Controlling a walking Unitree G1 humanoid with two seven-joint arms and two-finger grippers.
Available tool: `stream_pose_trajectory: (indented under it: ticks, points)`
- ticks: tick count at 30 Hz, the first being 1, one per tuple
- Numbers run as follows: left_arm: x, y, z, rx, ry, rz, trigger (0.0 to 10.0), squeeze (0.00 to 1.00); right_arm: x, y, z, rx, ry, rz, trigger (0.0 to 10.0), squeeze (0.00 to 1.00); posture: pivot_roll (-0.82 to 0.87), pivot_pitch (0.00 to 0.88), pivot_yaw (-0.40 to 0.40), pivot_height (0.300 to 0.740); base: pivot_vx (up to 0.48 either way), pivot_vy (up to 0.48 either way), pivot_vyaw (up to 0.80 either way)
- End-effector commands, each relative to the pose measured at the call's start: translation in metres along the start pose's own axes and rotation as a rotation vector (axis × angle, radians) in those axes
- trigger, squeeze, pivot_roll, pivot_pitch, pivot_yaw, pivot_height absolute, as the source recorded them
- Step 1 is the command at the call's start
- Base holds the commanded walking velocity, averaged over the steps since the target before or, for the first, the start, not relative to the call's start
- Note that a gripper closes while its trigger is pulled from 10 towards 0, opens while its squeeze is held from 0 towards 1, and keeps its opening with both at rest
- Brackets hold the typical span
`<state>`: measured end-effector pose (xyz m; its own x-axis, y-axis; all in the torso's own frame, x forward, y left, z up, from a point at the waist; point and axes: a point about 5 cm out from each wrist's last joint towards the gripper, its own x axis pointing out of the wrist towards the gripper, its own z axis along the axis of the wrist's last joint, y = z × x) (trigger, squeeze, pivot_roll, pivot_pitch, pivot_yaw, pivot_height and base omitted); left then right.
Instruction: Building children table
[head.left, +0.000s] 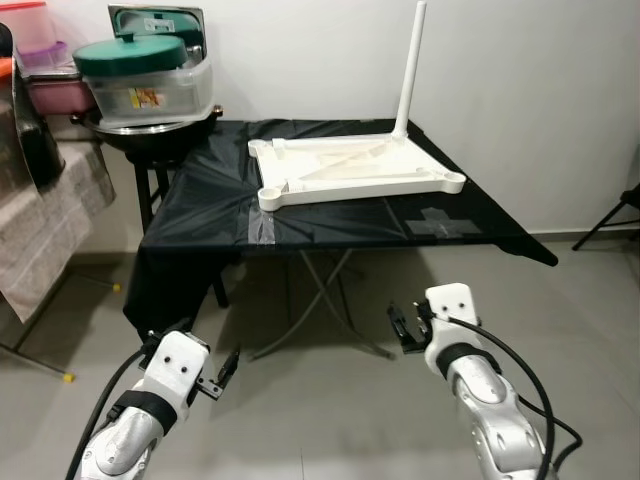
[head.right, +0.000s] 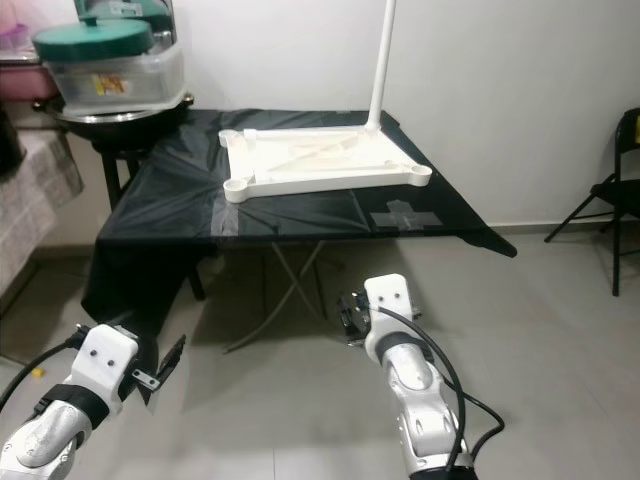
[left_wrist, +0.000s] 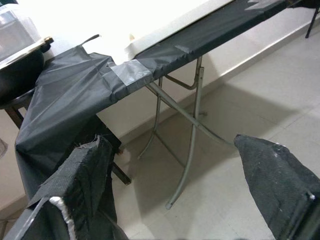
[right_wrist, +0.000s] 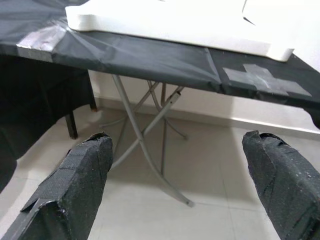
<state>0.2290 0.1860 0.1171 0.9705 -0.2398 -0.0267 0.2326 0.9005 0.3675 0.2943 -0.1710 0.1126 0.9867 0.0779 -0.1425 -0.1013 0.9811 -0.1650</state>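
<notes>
White leg (head.right: 382, 62) cut off by top edge. Folding chair (head.right: 618, 195) cropped at right edge. Container label (head.left: 146, 98) illegible.

Left end effector (left_wrist: 175, 195) fingers spread, black-draped folding table (left_wrist: 210, 30), grey tape patch (left_wrist: 129, 73), tiled floor (left_wrist: 260, 100)

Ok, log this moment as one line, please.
stage: approach | white tabletop upside down on black-covered table | one leg upright | left pincer open, empty | right pincer open, empty
</notes>
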Motion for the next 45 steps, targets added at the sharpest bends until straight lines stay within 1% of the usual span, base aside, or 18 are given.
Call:
stream_pose_trajectory:
  ticks: [1, 9, 17, 20, 25, 26, 29, 30, 31, 32, 33, 34, 35, 36, 37, 38, 40, 45]
  points:
    - [-0.001, 0.001, -0.003, 0.012, 0.015, -0.009, 10.0, 0.00, -0.001, -0.003, -0.003, 0.011, 0.022, -0.011, 10.0, 0.00, 0.01, 0.000, -0.038, 0.740, 0.000, 0.000, 0.00]
    - [-0.003, 0.002, -0.005, 0.017, 0.025, -0.004, 10.0, 0.00, -0.002, -0.007, -0.009, 0.015, 0.062, -0.021, 10.0, 0.00, 0.01, 0.000, -0.038, 0.735, 0.000, 0.000, 0.00]
    - [-0.002, 0.005, -0.005, 0.028, 0.028, 0.002, 10.0, 0.00, -0.001, -0.010, -0.010, 0.029, 0.083, -0.024, 10.0, 0.00, -0.01, 0.000, -0.031, 0.700, 0.000, 0.000, 0.00]
    - [-0.001, 0.004, -0.005, 0.029, 0.025, 0.000, 10.0, 0.00, -0.002, -0.011, -0.010, 0.029, 0.085, -0.027, 10.0, 0.00, -0.01, 0.000, -0.030, 0.695, 0.000, 0.000, 0.00]
    - [0.001, 0.000, -0.003, 0.026, 0.012, -0.020, 10.0, 0.00, -0.005, -0.017, -0.014, 0.021, 0.100, -0.040, 10.0, 0.00, -0.02, 0.000, -0.032, 0.680, 0.000, 0.000, 0.00]
    - [0.002, -0.003, -0.006, 0.031, 0.021, -0.048, 10.0, 0.00, -0.006, -0.018, -0.015, 0.012, 0.098, -0.048, 10.0, 0.00, -0.04, 0.000, 0.040, 0.675, 0.000, 0.000, 0.00]
    - [0.003, -0.003, -0.008, 0.036, 0.027, -0.070, 10.0, 0.00, -0.006, -0.017, -0.014, 0.007, 0.090, -0.059, 10.0, 0.00, -0.04, 0.000, 0.036, 0.670, 0.000, 0.000, 0.00]
    - [0.004, 0.005, -0.008, 0.055, 0.030, -0.080, 10.0, 0.00, -0.005, -0.015, -0.010, 0.048, 0.076, -0.083, 10.0, 0.00, -0.04, 0.000, 0.041, 0.665, 0.000, 0.000, 0.00]
    - [0.006, 0.019, -0.008, 0.072, 0.032, -0.051, 10.0, 0.00, -0.004, -0.010, -0.004, 0.060, 0.055, -0.076, 10.0, 0.00, -0.06, 0.000, 0.036, 0.660, 0.000, 0.000, 0.00]
    - [0.006, 0.019, -0.008, 0.072, 0.032, -0.051, 10.0, 0.00, -0.004, -0.010, -0.004, 0.060, 0.055, -0.076, 10.0, 0.00, -0.06, 0.000, 0.036, 0.660, 0.000, 0.000, 0.00]
    - [0.011, 0.033, -0.006, 0.069, 0.024, 0.009, 10.0, 0.00, -0.004, -0.010, -0.002, 0.054, 0.052, -0.061, 10.0, 0.00, -0.06, 0.000, 0.014, 0.655, 0.000, 0.000, 0.00]
    - [0.011, 0.033, -0.006, 0.069, 0.024, 0.009, 10.0, 0.00, -0.004, -0.010, -0.002, 0.054, 0.052, -0.061, 10.0, 0.00, -0.06, 0.000, 0.014, 0.655, 0.000, 0.000, 0.00]
    - [0.016, 0.041, -0.006, 0.054, 0.020, 0.077, 10.0, 0.00, -0.007, -0.015, -0.005, 0.018, 0.064, -0.041, 10.0, 0.00, -0.07, 0.000, -0.005, 0.645, 0.000, 0.000, 0.00]
    - [0.016, 0.041, -0.006, 0.054, 0.020, 0.077, 10.0, 0.00, -0.007, -0.015, -0.005, 0.018, 0.064, -0.041, 10.0, 0.00, -0.07, 0.000, -0.005, 0.645, 0.000, 0.000, 0.00]
    - [0.013, 0.029, -0.013, 0.093, 0.032, 0.056, 10.0, 0.00, -0.010, -0.023, -0.010, 0.004, 0.081, -0.044, 10.0, 0.00, -0.07, 0.000, -0.014, 0.635, 0.000, 0.000, 0.00]
    - [0.012, 0.026, -0.014, 0.106, 0.034, 0.047, 10.0, 0.00, -0.010, -0.024, -0.010, 0.002, 0.083, -0.045, 10.0, 0.00, -0.07, 0.000, -0.014, 0.630, 0.000, 0.000, 0.00]
    - [0.008, 0.023, -0.012, 0.064, 0.040, 0.065, 10.0, 0.00, -0.005, -0.027, -0.005, -0.011, 0.067, -0.030, 10.0, 0.00, -0.02, 0.000, -0.002, 0.620, 0.000, 0.000, 0.00]
    - [0.002, 0.018, -0.010, 0.059, 0.044, 0.036, 10.0, 0.00, 0.004, -0.025, -0.006, -0.027, 0.065, -0.015, 10.0, 0.00, 0.01, 0.000, -0.002, 0.605, 0.000, 0.000, 0.00]
